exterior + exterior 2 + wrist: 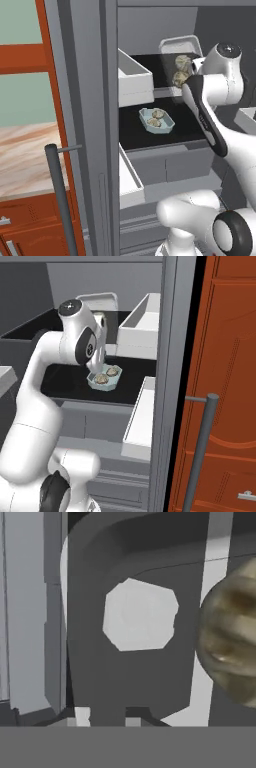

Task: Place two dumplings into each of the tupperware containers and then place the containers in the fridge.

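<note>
Nearest the hand camera bulged one lumpy, beige-and-brown pleated dumpling (231, 637), filling the right edge beside the flat grey tub's (140, 662) smooth dark floor with its pale octagonal patch. Whether the gripper (186, 82) had let go of the tub could not be told; its fingers sat at the tub's front rim, hidden behind the white wrist, and how far they stood apart was not visible.

That shallow pale grey rectangular tupperware container (181, 46), rounded at the corners with a flared rim, was tilted at the upper black shelf (150, 62) of the tall grey metal fridge (90, 125), its near end sticking out past the shelf's front edge, holding two dumplings (182, 62). On the lower black shelf (145, 137), near its middle, rested the smaller pale blue tub (156, 120) with two more dumplings (106, 375) side by side. Boxy white door bins (134, 80) flanked both shelves.
</note>
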You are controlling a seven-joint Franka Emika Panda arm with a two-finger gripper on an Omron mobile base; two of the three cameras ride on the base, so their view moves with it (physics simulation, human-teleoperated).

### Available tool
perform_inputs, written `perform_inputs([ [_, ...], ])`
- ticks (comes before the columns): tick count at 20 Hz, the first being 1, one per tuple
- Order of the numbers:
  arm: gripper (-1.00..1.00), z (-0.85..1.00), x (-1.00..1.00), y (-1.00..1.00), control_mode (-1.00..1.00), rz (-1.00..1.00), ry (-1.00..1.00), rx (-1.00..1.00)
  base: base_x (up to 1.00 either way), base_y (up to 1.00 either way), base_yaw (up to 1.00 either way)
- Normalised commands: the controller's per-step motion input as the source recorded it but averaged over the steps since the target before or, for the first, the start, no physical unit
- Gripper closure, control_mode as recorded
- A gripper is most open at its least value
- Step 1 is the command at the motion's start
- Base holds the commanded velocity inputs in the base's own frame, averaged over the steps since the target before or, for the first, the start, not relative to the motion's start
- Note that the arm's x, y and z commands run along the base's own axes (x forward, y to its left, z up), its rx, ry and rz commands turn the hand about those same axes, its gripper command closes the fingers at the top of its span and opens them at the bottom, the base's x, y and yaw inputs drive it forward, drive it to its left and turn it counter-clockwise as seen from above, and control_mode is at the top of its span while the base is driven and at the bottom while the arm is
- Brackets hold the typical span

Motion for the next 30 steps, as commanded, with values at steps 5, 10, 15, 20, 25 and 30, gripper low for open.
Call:
perform_inputs([
  [5,1.00,0.24,0.26,-0.10,-1.00,0.00,0.02,0.04,0.00,0.00,0.00],
  [10,1.00,0.45,0.01,-0.07,-1.00,0.02,0.00,0.03,0.00,0.00,0.00],
  [15,1.00,0.29,0.25,0.00,-1.00,0.01,-0.01,0.03,0.00,0.00,0.00],
  [20,1.00,0.06,0.36,0.00,-1.00,0.01,0.01,0.00,0.00,0.00,0.00],
  [25,1.00,-0.13,0.21,0.00,-1.00,0.00,0.00,0.00,0.00,0.00,0.00],
  [30,-1.00,-0.16,0.05,0.00,-1.00,0.00,0.00,0.00,0.00,0.00,0.00],
])
